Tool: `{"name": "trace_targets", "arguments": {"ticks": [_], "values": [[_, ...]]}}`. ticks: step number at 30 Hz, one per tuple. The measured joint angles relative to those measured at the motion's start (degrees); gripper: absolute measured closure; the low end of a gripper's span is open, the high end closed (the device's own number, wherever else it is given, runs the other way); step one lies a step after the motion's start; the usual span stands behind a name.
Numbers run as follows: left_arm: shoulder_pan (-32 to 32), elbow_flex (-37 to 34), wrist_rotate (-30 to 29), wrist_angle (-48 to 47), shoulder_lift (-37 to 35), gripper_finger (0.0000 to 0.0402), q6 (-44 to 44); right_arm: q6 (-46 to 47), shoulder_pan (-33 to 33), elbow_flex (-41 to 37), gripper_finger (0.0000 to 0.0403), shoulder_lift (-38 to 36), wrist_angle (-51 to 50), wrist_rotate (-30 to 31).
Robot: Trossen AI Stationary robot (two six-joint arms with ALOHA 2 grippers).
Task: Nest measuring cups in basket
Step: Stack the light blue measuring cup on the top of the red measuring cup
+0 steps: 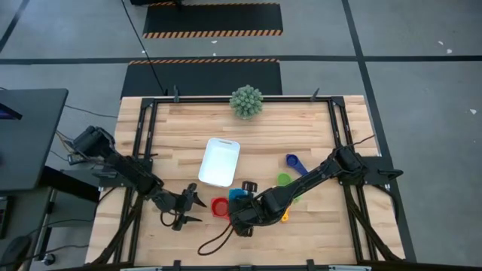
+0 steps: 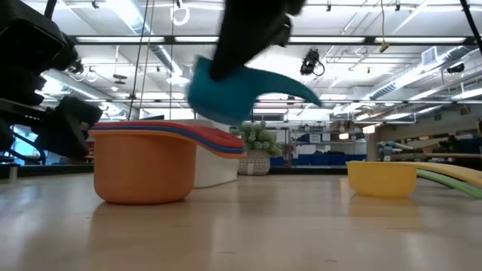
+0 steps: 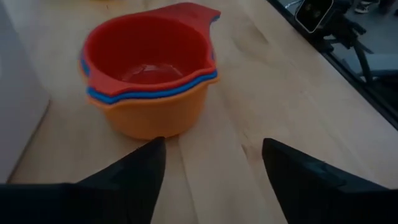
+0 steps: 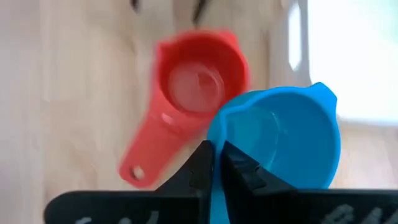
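We see the right gripper [image 4: 216,163] pinched shut on the rim of a light blue cup [image 4: 280,140], held in the air just above a nested stack [image 3: 146,74] of red in blue in orange cups near the table's [image 1: 173,128] front edge. The left gripper [image 1: 197,210] rests just beside the stack, fingers [image 3: 134,177] spread wide and empty. The white basket [image 1: 220,161] sits mid-table. Yellow [image 2: 381,179], green [image 1: 283,179] and dark blue [image 1: 294,161] cups lie toward the right edge, the green one apparently partly hidden.
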Motion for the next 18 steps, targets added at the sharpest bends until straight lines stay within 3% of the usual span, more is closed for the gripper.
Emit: {"name": "trace_targets", "arguments": {"ticks": [9, 18], "values": [[0.0, 2.7, 0.0, -0.6, 1.8, 0.0130, 2.9, -9.5, -0.1, 0.0, 0.0377, 1.1, 14.6, -2.0], [0.2, 2.6, 0.2, -11.5, -4.3, 0.0131, -0.6, -9.9, -1.9, 0.0, 0.0377, 4.2, 17.4, -6.5]]}}
